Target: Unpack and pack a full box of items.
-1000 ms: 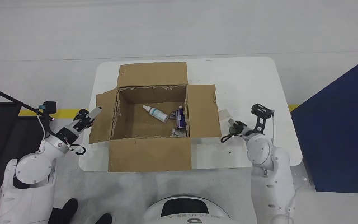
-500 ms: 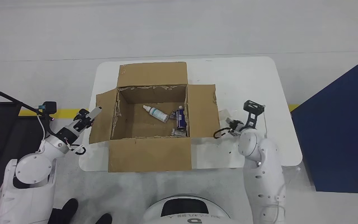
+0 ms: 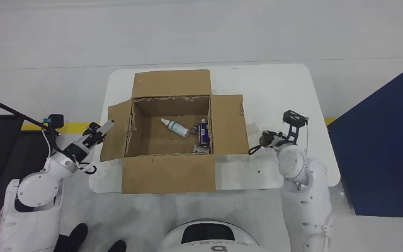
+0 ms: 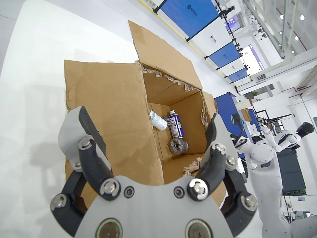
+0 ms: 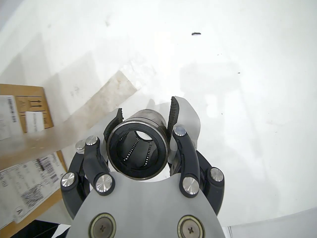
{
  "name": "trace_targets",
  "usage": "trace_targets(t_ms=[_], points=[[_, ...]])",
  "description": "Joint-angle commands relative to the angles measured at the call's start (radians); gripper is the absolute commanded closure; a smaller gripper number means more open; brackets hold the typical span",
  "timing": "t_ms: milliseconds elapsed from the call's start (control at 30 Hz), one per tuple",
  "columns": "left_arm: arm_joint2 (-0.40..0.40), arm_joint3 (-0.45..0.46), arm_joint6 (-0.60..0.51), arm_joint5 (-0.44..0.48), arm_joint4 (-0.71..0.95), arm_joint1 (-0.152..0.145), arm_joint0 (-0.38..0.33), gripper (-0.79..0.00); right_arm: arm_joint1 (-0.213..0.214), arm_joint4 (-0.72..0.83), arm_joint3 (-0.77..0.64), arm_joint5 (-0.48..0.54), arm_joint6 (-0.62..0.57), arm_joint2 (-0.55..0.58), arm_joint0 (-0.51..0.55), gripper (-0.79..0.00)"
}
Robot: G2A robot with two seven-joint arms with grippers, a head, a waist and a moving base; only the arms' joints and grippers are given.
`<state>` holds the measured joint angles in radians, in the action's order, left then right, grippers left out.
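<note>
Over the table [image 3: 277, 88] just right of the box [image 3: 167, 173], my right gripper [image 5: 147, 111] is clamped on a bearing [image 5: 137, 149], while my left gripper [image 3: 106, 128] hangs beside the box's left flap with its fingers apart, holding nothing. I judge the packing to be well along but not finished: a bottle [image 3: 175, 127], a can [image 3: 203, 132] and a metal hub [image 3: 200, 148] lie in the box. The bearing needs setting down in the box with those three, which are already packed.

Glossy white rounded arms [image 3: 302, 189]; grey-plated end effector [image 4: 147, 112] with black linkages [image 4: 92, 164], silver screws [image 4: 108, 187], ridged dark pads [image 4: 91, 130]
</note>
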<state>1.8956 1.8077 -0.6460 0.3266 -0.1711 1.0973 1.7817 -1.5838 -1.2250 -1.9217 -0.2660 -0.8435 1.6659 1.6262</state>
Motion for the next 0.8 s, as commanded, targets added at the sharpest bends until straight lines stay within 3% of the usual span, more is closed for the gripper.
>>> trace_targets(t_ms=[0, 167, 333, 567, 767], points=[[0.000, 0.000, 0.000, 0.000, 0.000, 0.000, 0.000, -0.785, -0.001, 0.112, -0.033, 0.006, 0.045, 0.033, 0.018, 0.000], [0.000, 0.000, 0.000, 0.000, 0.000, 0.000, 0.000, -0.785, -0.002, 0.428, -0.090, 0.089, 0.091, 0.104, 0.038, 0.000], [0.000, 0.000, 0.000, 0.000, 0.000, 0.000, 0.000, -0.785, 0.008, 0.726, -0.138, 0.230, 0.007, 0.166, 0.056, 0.000], [0.000, 0.000, 0.000, 0.000, 0.000, 0.000, 0.000, -0.785, 0.023, 0.681, -0.215, 0.286, -0.066, 0.057, 0.049, 0.000], [0.000, 0.000, 0.000, 0.000, 0.000, 0.000, 0.000, -0.785, 0.029, 0.544, -0.258, 0.216, -0.062, -0.104, 0.019, 0.000]])
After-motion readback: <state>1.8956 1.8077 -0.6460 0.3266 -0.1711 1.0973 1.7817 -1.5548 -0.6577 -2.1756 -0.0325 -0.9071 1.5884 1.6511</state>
